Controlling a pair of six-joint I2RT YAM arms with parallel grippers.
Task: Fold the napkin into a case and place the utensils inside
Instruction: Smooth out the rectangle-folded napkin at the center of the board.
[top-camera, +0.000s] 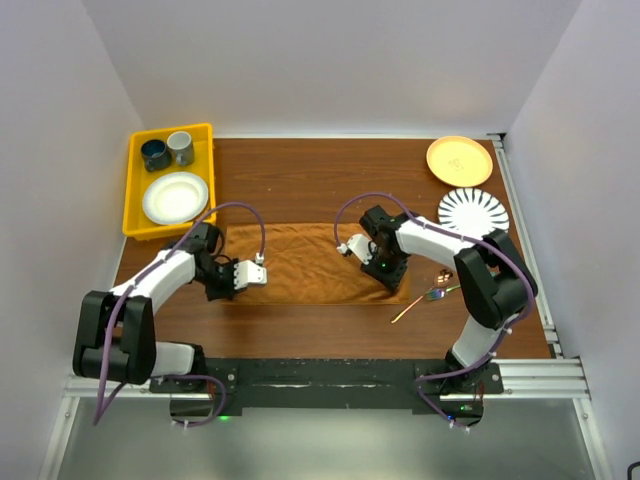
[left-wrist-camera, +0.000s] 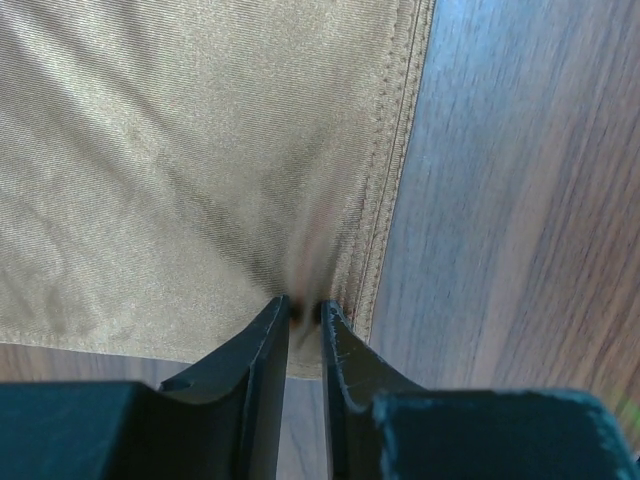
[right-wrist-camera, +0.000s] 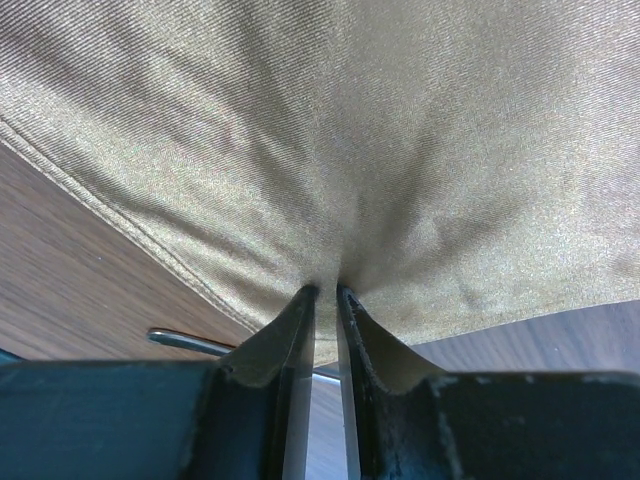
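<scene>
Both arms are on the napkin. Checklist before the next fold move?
1. Left gripper pinching napkin edge: ok.
2. Right gripper pinching napkin: ok.
3. Enough cloth in each pinch: cannot tell.
4. Utensils clear of cloth: ok; one lies right by the right gripper.
5. Napkin flat between grips: ok.

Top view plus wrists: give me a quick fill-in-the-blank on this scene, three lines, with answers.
1. The left gripper and the right gripper each pinch the ___.
2. The utensils lie to the robot's ___ of it.
3. The yellow tray holds two cups and a ___ plate.
Missing words: napkin; right; white.
</scene>
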